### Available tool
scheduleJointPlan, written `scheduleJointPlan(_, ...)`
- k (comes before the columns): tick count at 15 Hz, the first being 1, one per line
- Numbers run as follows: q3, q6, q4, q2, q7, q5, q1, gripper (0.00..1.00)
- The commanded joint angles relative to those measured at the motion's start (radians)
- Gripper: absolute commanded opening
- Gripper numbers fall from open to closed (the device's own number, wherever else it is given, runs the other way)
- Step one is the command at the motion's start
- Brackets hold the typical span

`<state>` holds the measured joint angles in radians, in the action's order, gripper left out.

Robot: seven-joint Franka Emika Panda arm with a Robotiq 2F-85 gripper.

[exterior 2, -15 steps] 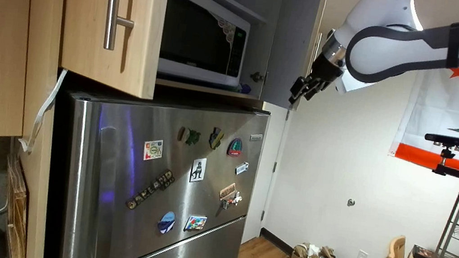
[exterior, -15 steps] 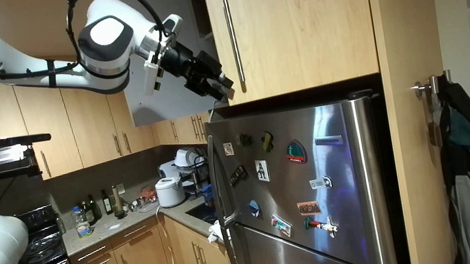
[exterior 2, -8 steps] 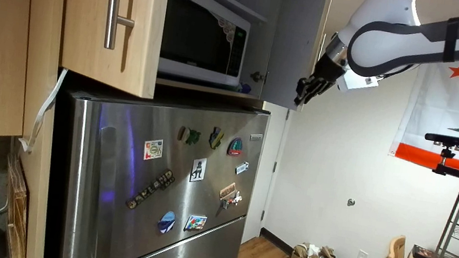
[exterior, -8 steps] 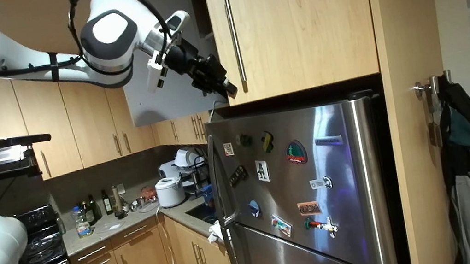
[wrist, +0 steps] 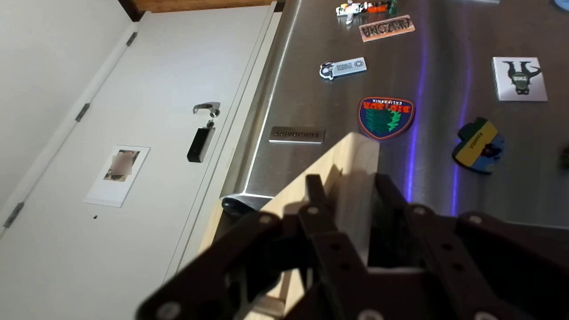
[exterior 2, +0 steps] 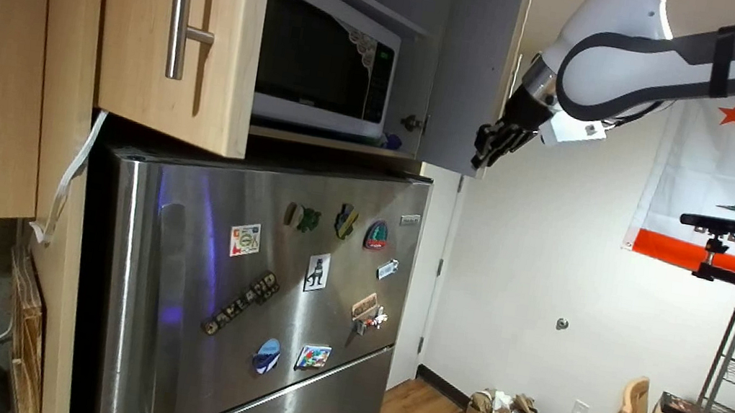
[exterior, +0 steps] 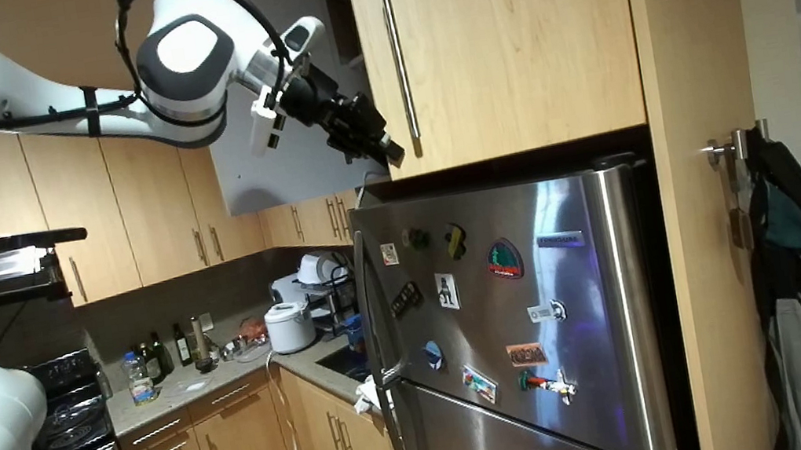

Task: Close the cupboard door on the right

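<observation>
The steel fridge [exterior: 494, 322] stands below; above it the cupboard door [exterior: 516, 41] hangs open, its grey inner face [exterior 2: 475, 62] showing in an exterior view near the microwave [exterior 2: 320, 57]. The gripper [wrist: 350, 182] has its jaws clamped from both sides on the door's lower free corner, just beside the bar handle [exterior: 400, 66]

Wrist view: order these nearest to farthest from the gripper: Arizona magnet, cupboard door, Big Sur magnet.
1. The cupboard door: its edge is between the fingers.
2. Big Sur magnet: on the fridge front, next to the cupboard door's corner in this view.
3. Arizona magnet: also on the fridge front, near the top of this view.
</observation>
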<state>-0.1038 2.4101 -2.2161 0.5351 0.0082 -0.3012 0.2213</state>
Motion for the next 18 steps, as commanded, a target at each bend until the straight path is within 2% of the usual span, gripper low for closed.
scheduleJointPlan(1,0.016,-0.015,0.039,-0.029,0.001,-0.008,0.002,0.18)
scheduleJointPlan(7,0.111,-0.077,0.114,-0.086,0.158,-0.074,0.032,0.15)
scheduleJointPlan(13,0.172,-0.192,0.224,-0.157,0.310,-0.146,0.017,0.21)
scheduleJointPlan(15,0.182,-0.219,0.246,-0.173,0.338,-0.167,0.009,0.39)
scheduleJointPlan(16,0.186,-0.229,0.255,-0.179,0.347,-0.180,0.006,0.56)
scheduleJointPlan(18,0.196,-0.238,0.282,-0.189,0.345,-0.211,-0.002,0.72)
